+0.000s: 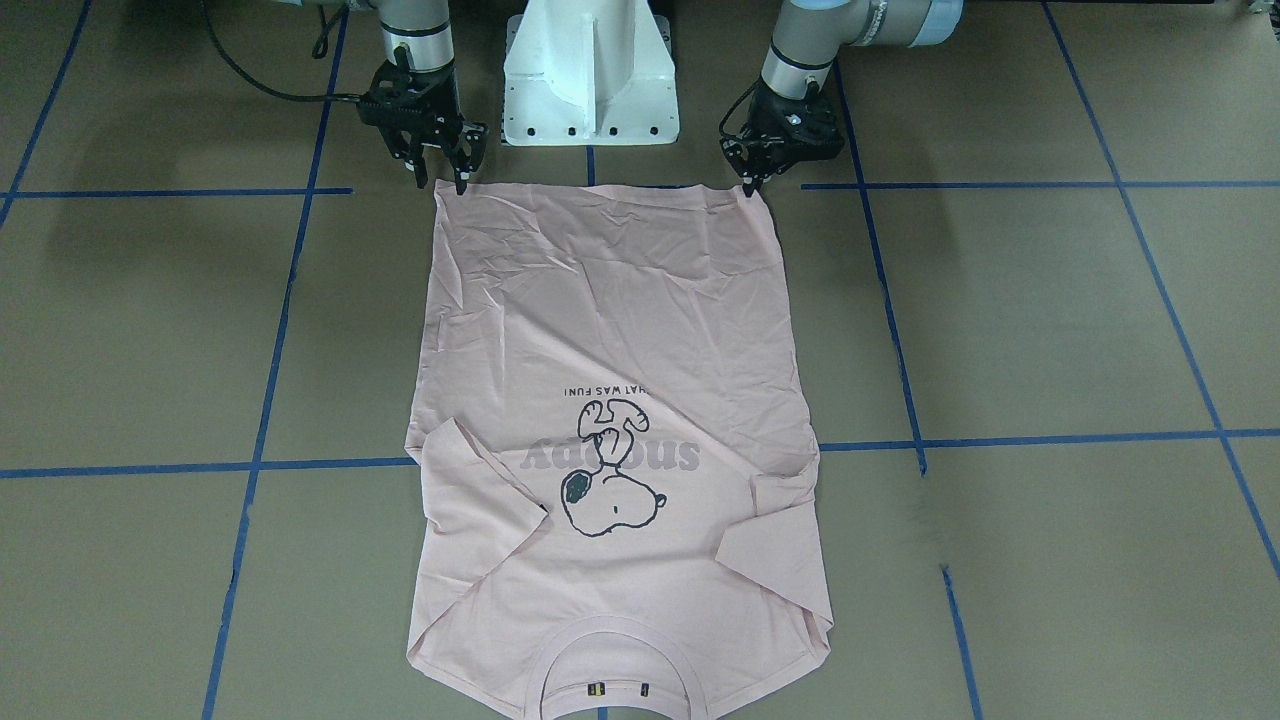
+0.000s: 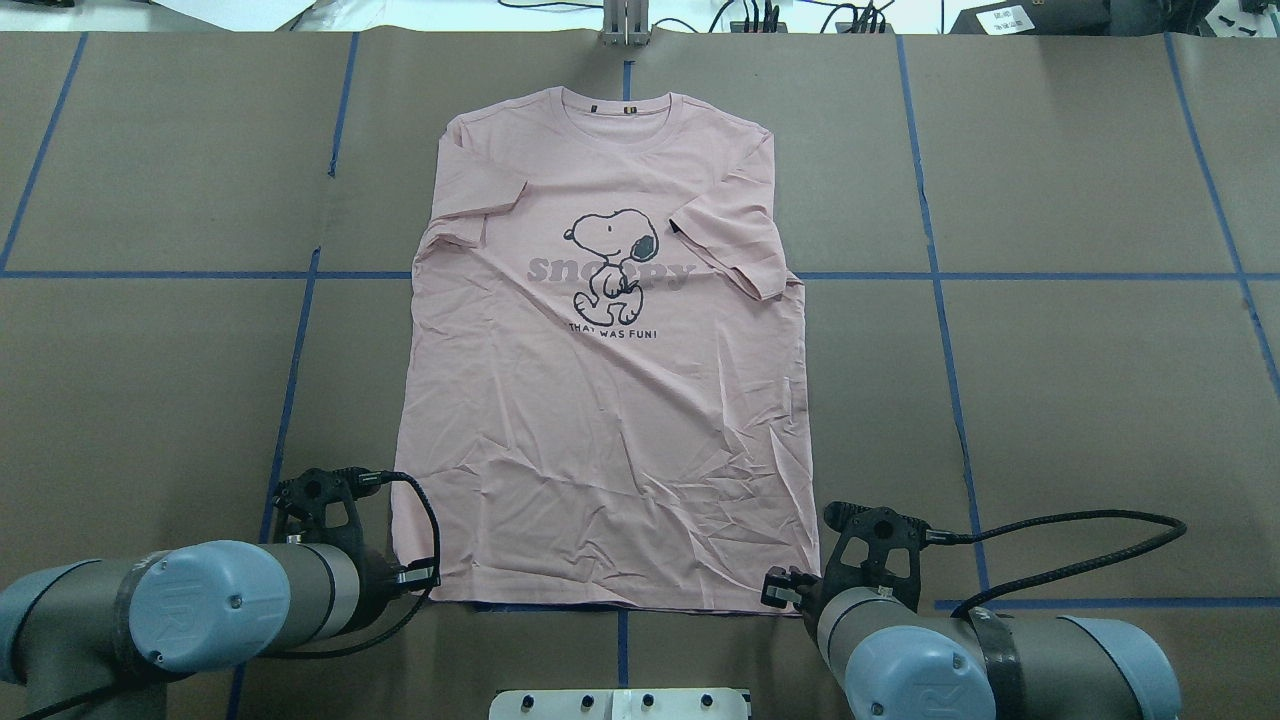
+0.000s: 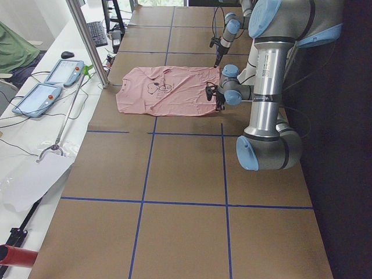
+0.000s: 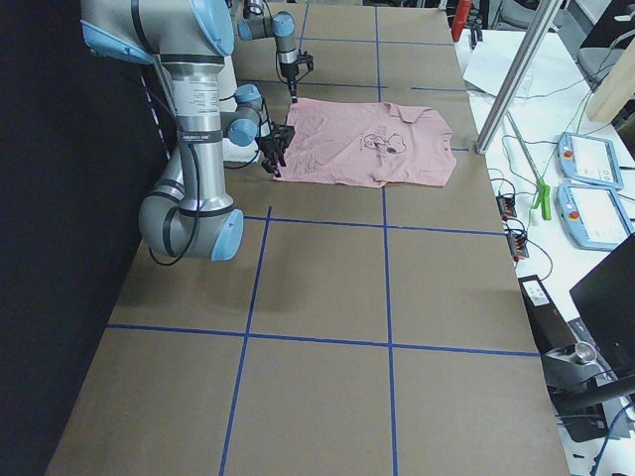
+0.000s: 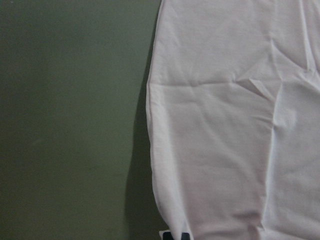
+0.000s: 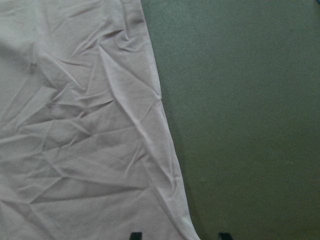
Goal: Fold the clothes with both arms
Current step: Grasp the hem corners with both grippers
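Note:
The pale pink T-shirt (image 2: pixel 600 400) lies flat and print-up on the brown table, collar at the far side, hem toward the robot, both sleeves folded inward. My left gripper (image 1: pixel 748 185) is at the hem's corner on the robot's left, its fingers closed together on the fabric edge (image 5: pixel 175 235). My right gripper (image 1: pixel 440 183) stands open at the other hem corner. In the right wrist view its two fingertips straddle the shirt's edge (image 6: pixel 177 236). The shirt (image 1: pixel 610 300) is creased near the hem.
The white pedestal base (image 1: pixel 590 80) stands between the arms just behind the hem. Blue tape lines (image 2: pixel 940 300) grid the table. A black cable (image 2: pixel 1050 545) loops beside the right arm. A metal pole (image 3: pixel 87 40) and tablets (image 3: pixel 46 87) sit past the collar side.

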Motion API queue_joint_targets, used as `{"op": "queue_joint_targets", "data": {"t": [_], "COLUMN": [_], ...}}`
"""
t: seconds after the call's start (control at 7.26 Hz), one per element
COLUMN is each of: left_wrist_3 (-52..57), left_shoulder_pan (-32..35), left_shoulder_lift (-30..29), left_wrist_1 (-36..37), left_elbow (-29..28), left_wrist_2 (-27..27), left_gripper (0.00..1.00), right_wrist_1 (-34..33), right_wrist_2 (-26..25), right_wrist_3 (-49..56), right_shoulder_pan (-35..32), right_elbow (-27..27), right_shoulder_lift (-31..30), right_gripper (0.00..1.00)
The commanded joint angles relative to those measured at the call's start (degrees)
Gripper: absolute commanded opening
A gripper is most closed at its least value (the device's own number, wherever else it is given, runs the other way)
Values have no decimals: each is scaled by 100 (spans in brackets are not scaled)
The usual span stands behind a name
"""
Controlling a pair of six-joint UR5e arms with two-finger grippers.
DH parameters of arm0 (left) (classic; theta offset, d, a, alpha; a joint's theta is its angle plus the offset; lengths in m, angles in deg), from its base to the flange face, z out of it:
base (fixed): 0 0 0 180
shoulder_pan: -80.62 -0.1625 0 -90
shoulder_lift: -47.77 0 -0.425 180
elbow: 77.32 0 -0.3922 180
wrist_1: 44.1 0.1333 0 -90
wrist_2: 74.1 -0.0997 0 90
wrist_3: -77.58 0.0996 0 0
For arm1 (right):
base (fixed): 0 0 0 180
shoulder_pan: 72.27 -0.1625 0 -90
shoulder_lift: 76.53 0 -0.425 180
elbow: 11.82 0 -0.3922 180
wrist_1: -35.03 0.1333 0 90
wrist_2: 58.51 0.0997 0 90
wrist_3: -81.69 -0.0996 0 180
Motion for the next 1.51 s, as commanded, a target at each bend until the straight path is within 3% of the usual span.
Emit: {"op": "queue_joint_targets", "data": {"t": [0.0, 1.38], "left_wrist_3": [0, 9], "left_shoulder_pan": [-4, -4], "left_shoulder_lift": [-4, -4], "left_wrist_1": [-5, -5], "left_elbow": [-4, -4], "left_wrist_2": [0, 0], "left_gripper": [0, 0], "right_wrist_1": [-14, -6], "right_wrist_2": [-20, -64], "right_wrist_3": [-22, -180], "right_shoulder_pan": [52, 255], "right_elbow": [13, 136], "right_shoulder_lift": [-74, -39], "right_gripper": [58, 54]}}
